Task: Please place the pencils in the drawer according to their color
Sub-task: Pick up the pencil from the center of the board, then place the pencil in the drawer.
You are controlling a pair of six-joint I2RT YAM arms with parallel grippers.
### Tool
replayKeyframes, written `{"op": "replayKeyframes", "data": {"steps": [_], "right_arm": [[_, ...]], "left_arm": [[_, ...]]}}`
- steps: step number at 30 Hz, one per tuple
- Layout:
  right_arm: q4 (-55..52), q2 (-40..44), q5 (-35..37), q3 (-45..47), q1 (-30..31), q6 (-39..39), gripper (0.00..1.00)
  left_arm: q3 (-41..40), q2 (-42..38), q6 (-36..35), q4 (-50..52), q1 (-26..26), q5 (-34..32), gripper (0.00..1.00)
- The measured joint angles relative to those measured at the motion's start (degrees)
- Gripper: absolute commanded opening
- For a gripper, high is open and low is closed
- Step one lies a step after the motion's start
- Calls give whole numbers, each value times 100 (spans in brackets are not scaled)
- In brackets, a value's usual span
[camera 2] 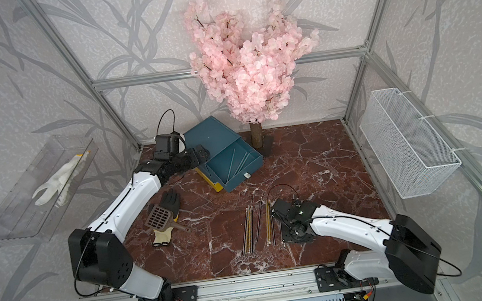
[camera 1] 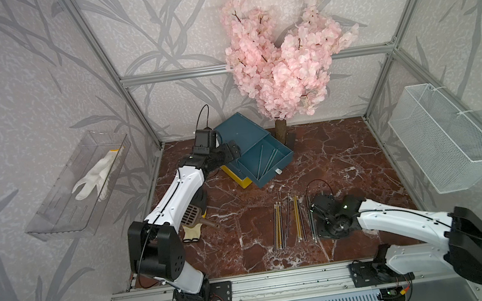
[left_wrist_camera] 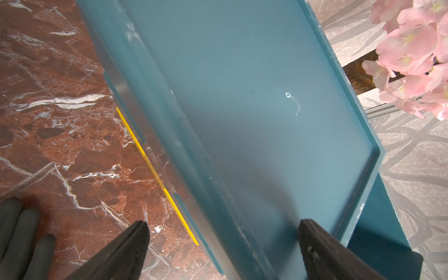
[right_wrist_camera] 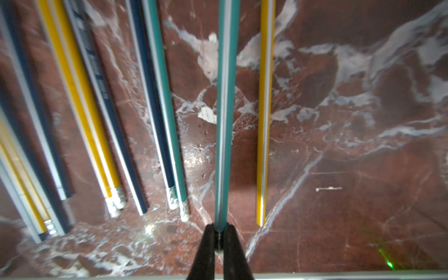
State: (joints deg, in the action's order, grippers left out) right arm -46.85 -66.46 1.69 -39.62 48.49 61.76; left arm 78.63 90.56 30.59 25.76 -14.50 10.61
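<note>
red-brown marble tabletop (camera 1: 345,156): pencils (camera 1: 278,225) in loose row near front; teal drawer chest (camera 1: 235,130) at back; black glove (camera 2: 171,200) leftward; blossom tree (camera 1: 280,128) rear.

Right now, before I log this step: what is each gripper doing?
Left gripper: open, holding nothing, at the teal chest.
Right gripper: closed on a teal pencil.

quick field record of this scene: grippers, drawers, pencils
left gripper: open, over the chest top
right gripper: shut on a teal pencil near its end
teal drawer: pulled out, teal pencils inside
yellow drawer: bottom one, partly out
loose pencils: yellow, dark and teal, lying on the table
</note>
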Motion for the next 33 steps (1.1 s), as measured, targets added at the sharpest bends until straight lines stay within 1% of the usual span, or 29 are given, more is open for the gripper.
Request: {"op": "replayKeyframes", "data": {"steps": [3, 5, 9, 14, 19, 27, 33], "right_arm": [[-216, 623, -11, -127, -146, 59, 0], [-345, 872, -59, -308, -260, 63, 0], [-505, 909, -219, -1027, -437, 31, 0], [-330, 369, -614, -2225, -463, -46, 0], [323, -470, -1257, -3080, -496, 59, 0], [1578, -1482, -2236, -3359, -695, 669, 0], [2070, -1926, -2638, -3617, -855, 970, 0]], "left_arm": [[0, 0, 0, 4, 0, -7, 100], [4, 0, 0, 13, 0, -15, 100], [92, 0, -13, 153, 4, -59, 100], [363, 0, -46, 474, 28, -170, 100], [531, 0, -133, 688, 37, -271, 100], [531, -2, -173, 949, 66, -332, 100], [531, -31, -170, 1008, 70, -339, 100]]}}
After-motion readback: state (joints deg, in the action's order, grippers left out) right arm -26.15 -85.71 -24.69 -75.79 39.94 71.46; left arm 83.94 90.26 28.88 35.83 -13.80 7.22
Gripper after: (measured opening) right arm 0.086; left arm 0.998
